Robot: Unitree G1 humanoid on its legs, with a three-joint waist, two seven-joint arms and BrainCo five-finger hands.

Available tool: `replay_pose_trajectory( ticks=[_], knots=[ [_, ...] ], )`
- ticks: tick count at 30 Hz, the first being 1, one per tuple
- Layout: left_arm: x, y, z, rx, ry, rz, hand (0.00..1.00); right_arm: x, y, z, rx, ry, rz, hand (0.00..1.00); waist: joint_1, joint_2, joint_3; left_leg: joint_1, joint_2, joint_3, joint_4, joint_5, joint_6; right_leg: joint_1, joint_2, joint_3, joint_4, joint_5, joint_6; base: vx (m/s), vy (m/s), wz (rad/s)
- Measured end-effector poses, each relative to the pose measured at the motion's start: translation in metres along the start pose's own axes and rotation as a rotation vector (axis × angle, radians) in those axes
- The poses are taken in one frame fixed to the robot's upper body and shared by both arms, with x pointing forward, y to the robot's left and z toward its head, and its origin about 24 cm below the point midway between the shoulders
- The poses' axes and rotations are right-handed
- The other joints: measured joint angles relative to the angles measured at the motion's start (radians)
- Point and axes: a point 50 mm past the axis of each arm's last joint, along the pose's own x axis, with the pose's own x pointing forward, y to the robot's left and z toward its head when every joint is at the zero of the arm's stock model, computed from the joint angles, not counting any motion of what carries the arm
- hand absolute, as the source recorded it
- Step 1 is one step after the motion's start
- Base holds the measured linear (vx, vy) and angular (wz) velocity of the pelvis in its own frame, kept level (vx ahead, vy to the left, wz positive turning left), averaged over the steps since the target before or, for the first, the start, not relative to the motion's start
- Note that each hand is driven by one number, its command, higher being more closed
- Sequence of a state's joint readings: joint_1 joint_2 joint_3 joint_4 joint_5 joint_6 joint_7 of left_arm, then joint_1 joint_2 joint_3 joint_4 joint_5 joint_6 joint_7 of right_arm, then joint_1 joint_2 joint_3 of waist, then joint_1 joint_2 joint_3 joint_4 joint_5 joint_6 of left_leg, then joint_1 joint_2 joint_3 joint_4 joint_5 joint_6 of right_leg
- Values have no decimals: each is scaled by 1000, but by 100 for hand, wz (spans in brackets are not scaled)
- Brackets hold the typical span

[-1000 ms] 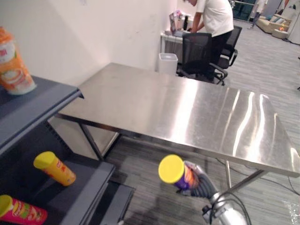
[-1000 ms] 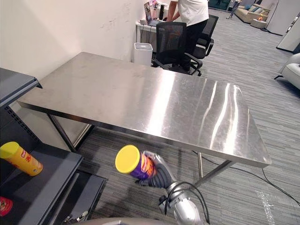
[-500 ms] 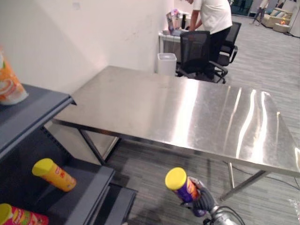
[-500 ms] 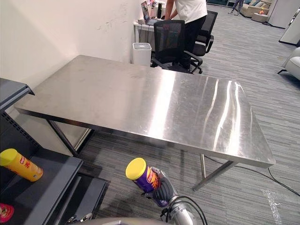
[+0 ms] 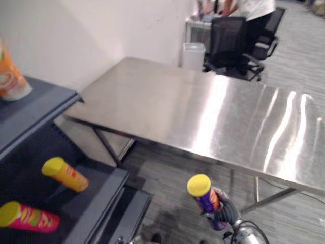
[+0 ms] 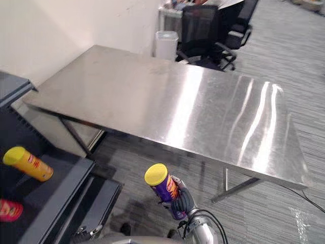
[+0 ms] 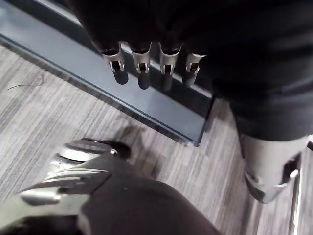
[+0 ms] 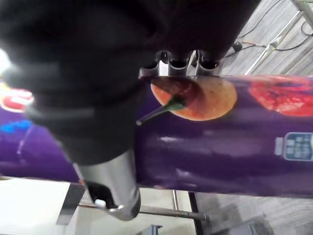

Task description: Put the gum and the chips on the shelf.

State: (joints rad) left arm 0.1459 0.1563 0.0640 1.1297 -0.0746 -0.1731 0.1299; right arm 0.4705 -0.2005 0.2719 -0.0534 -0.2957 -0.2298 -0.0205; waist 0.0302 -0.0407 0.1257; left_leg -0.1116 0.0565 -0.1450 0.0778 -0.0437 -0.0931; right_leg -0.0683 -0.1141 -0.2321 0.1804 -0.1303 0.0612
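Floor [image 6: 304, 66]: grey striped planks, running under the table and out into an open office.

Wall [image 5: 101, 30]: cream, plain, along the table's left short end.

Table [image 6: 177, 101]: 1 stainless steel top on thin legs, bare and streaked with glare.

Shelf [image 5: 35, 109]: dark unit at the robot's left, with an upper board and a lower board [image 5: 96, 203]. Its corner is near the table's left end.

Office chair [image 5: 231, 40]: black mesh, beyond the table's far end. A person [image 5: 256, 7] in a white top stands behind it at a desk.

Bin [image 5: 194, 53]: white, against the wall beside the chair.

Shelf stock: 1 orange packet [image 5: 10, 76] upright on the upper board. 1 yellow can [image 5: 65, 174] and 1 red can [image 5: 29, 217] stand upright on the lower board.

Chips can [image 6: 166, 190]: purple with a yellow lid, tilted lid-up. It is off the shelf, over the floor in front of the table's near edge, grasped in the right hand [image 6: 184, 202] with fingers wrapped round its body.

Left hand [image 7: 143, 61]: fingers relaxed and empty, hanging over the floor by the shelf's base.
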Motion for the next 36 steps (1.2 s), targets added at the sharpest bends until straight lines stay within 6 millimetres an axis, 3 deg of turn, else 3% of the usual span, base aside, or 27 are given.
replay_pose_trajectory(
  ticks=[1,3,4,5,6,7,8,9,10,11,12,14,15,17,22,25,31,33,36],
  knots=[
    [1,0,3,-4,-7,7,0,0,-2,1,1,-5,-11,100,2,1,19,-16,-2,-4,10,-10,1,-12,-3,-17,26,-17,-7,-133,-105,88],
    [0,2,2,-57,-5,38,0,0,-5,2,29,-7,-44,100,3,4,39,-61,46,112,9,-45,48,-55,-8,-68,82,-52,-31,-89,-109,77],
    [2,3,6,-113,-9,60,0,0,-9,3,46,-8,-78,100,-3,-13,55,-101,87,278,124,-67,81,-72,-37,-97,103,-67,-44,-34,-68,83],
    [1,2,6,-160,-3,74,0,-2,-15,0,55,9,-120,100,-1,2,64,-157,145,415,316,-80,124,-95,-55,-133,146,-91,-51,-26,-38,84],
    [1,0,4,-177,6,78,0,-4,-18,-3,65,24,-140,100,-2,3,66,-172,171,470,404,-91,151,-106,-61,-149,174,-100,-48,31,-41,85],
    [-1,-2,1,-186,8,82,0,-9,-25,-7,64,45,-173,100,-6,24,67,-190,222,565,524,-129,198,-117,-74,-184,232,-131,-50,57,-62,83],
    [-1,-2,4,-186,-9,81,0,-10,-28,-8,60,51,-189,100,-5,36,82,-216,236,613,563,-100,225,-126,-80,-218,295,-147,-52,31,-95,104],
    [-1,-2,7,-189,-24,80,0,-11,-30,-9,62,57,-198,100,-10,24,83,-233,231,638,563,-71,268,-151,-98,-235,334,-160,-69,-54,-121,109],
    [1,2,13,-199,-45,88,0,-12,-28,-9,70,59,-196,100,-20,11,78,-229,182,617,455,-37,237,-161,-93,-240,290,-164,-80,-137,-156,150],
    [4,10,22,-202,-62,107,0,-12,-28,-6,86,48,-207,100,-43,-10,72,-197,163,614,421,-77,221,-136,-105,-313,212,-142,-71,-126,-156,154],
    [5,11,26,-201,-75,106,0,-11,-32,-3,85,32,-219,100,-46,-2,80,-161,237,700,565,-141,202,-126,-105,-372,226,-145,-85,-86,-143,137],
    [6,6,30,-165,-89,80,0,-13,-39,-5,77,38,-251,100,-67,17,76,-62,279,788,549,-136,175,-120,-124,-462,253,-156,-100,-42,-41,143],
    [6,0,41,-128,-133,53,0,-16,-45,-7,70,48,-277,100,-86,17,78,-59,257,846,475,-126,162,-118,-153,-536,257,-157,-101,-61,12,174],
    [7,-9,51,-70,-176,7,0,-19,-52,-8,59,55,-305,100,-86,16,77,-56,194,885,346,-97,124,-113,-188,-618,240,-156,-99,-107,56,149],
    [6,-13,49,-54,-171,-8,0,-10,-56,0,48,8,-308,100,-66,38,77,-41,89,837,61,-49,72,-99,-193,-743,204,-117,-67,-104,110,85],
    [5,-19,49,-88,-171,-12,0,-3,-51,6,59,-24,-288,100,-44,46,77,-36,46,812,-54,21,85,-101,-165,-764,126,-62,-62,-109,108,26],
    [5,-19,48,-124,-163,0,0,3,-39,-2,80,9,-244,100,-24,48,80,-22,32,786,-46,28,94,-103,-168,-725,117,-25,-63,-47,50,-10],
    [5,-18,45,-132,-155,5,0,4,-33,-3,85,17,-216,100,-22,46,82,-7,38,764,-8,0,95,-105,-180,-681,146,-30,-67,-11,-31,-49],
    [3,-14,38,-154,-135,24,0,3,-24,-2,95,18,-172,100,-28,38,87,13,71,795,117,-102,84,-106,-200,-601,210,-54,-67,-21,18,-67]
  ],
)
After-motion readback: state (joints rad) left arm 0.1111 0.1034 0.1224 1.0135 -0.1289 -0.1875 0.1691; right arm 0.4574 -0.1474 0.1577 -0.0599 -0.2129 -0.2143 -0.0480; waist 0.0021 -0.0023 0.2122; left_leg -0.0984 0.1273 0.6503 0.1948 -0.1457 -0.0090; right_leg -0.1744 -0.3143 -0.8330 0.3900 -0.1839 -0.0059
